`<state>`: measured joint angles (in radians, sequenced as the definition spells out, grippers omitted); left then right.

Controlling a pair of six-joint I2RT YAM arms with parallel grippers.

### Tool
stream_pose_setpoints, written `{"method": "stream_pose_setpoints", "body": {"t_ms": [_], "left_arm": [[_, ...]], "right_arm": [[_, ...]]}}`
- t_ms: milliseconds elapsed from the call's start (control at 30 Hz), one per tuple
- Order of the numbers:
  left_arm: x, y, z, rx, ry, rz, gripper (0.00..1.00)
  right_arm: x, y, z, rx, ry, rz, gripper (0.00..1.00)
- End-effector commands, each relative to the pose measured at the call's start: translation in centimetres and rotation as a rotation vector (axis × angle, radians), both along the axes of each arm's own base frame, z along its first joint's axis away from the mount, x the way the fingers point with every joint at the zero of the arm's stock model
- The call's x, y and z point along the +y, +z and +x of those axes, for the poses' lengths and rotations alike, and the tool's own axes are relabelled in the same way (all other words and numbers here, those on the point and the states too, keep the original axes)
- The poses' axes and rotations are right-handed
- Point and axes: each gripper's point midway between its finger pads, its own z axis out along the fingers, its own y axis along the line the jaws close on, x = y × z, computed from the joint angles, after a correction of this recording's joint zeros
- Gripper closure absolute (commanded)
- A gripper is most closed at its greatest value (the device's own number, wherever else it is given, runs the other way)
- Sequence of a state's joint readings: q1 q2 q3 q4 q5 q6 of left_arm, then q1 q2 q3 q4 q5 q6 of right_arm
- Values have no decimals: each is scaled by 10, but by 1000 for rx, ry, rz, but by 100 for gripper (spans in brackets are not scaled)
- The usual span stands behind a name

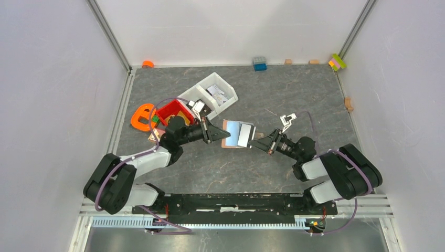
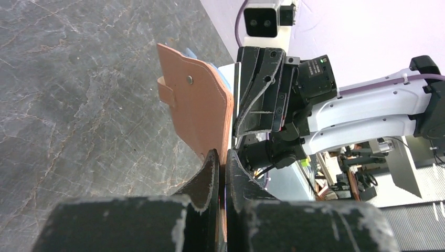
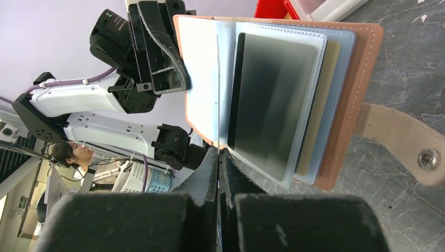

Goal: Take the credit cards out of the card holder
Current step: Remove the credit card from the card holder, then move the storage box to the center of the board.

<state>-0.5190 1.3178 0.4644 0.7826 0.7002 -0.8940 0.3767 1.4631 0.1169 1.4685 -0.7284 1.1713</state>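
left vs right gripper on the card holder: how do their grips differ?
The left gripper pinches the card holder's brown outer cover; right gripper pinches a thin pale sheet inside it. The left gripper enters from the left, right gripper from the right. Both are shut.

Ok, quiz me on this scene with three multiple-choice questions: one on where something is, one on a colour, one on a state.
1. Where is the holder?
A) flat on the table
B) in a red bin
C) held up between the left gripper and right gripper

2. What colour is its cover?
A) tan-brown
B) black
C) green

3. What state is it in?
A) snapped shut
B) open, tab loose
C) folded in half, tab tucked in

Answers:
1 C: the left gripper is shut on its edge, the right one on a thin sheet inside it.
2 A: the stitched cover shows tan-brown in both wrist views.
3 B: its sleeves are spread out and the tab hangs unsnapped.
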Motion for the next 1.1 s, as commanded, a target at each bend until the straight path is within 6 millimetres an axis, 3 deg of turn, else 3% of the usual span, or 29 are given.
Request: {"method": "stream_pose_setpoints", "body": {"t_ms": [0,133,333,467,533,733,900,1067], "left_arm": [[7,16,7,-82,49,-20,98],[21,-6,23,-43,169,106,98],[36,-18,34,-17,277,210,96],[37,-27,36,16,279,244,97],[38,-29,37,24,288,253,97],[44,-28,36,4,302,283,97],[48,-34,35,9,307,332,97],[45,-33,34,14,299,309,96]], "right_arm": [[-11,71,-11,-393,-35,139,100],[-11,45,7,-328,-82,30,100],[-16,5,44,-289,-174,-246,100],[-29,-11,81,-274,-269,-478,100],[-31,-9,98,-269,-306,-544,100],[-6,11,142,-299,-290,-643,100],[31,10,189,-298,-217,-732,100],[51,-6,232,-316,-199,-839,100]]}}
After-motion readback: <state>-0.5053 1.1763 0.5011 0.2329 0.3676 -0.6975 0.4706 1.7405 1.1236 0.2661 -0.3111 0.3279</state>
